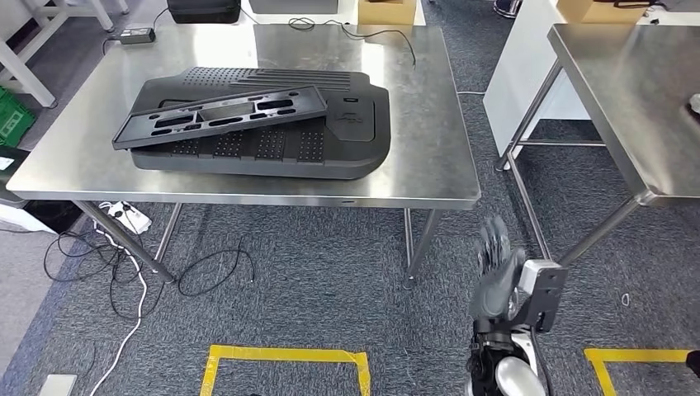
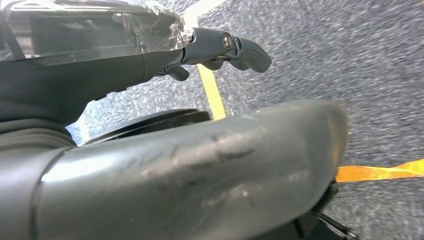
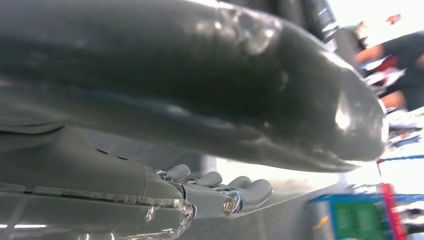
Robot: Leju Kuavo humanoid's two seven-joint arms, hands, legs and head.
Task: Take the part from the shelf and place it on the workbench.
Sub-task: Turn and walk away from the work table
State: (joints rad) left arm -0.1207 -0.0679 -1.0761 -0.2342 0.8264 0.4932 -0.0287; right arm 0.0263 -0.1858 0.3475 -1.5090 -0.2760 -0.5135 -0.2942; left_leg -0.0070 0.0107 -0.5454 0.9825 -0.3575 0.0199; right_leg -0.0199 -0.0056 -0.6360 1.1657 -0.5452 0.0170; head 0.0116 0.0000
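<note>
Right hand (image 1: 498, 276) hangs low at the near right of the head view, over grey speckled carpet, its dark fingers loosely extended and apart with nothing between them. Far from it, on the steel workbench (image 1: 429, 132), lie two black plastic parts. The large panel (image 1: 272, 144) is a broad moulded slab with rounded corners, fine ribs along its far edge and patches of small gridded holes toward its near edge. Across its left half rests a long narrow frame (image 1: 221, 114), flat, pierced by rectangular slots, tilted so its left end overhangs the panel. The bench top is brushed and reflective, on thin tubular legs. A second steel table (image 1: 636, 99) stands at the right. Black and white cables (image 1: 124, 264) trail on the floor at the near left, and yellow tape (image 1: 285, 356) marks a square on the carpet.

In the left wrist view, the left hand (image 2: 220, 50) shows a thick scuffed grey thumb and dark fingers held out straight, apart, holding nothing, above carpet crossed by yellow tape.

In the right wrist view, the right hand shows the same glossy grey thumb and metal-jointed fingers (image 3: 220, 187) lying side by side, empty; the background is blurred.
</note>
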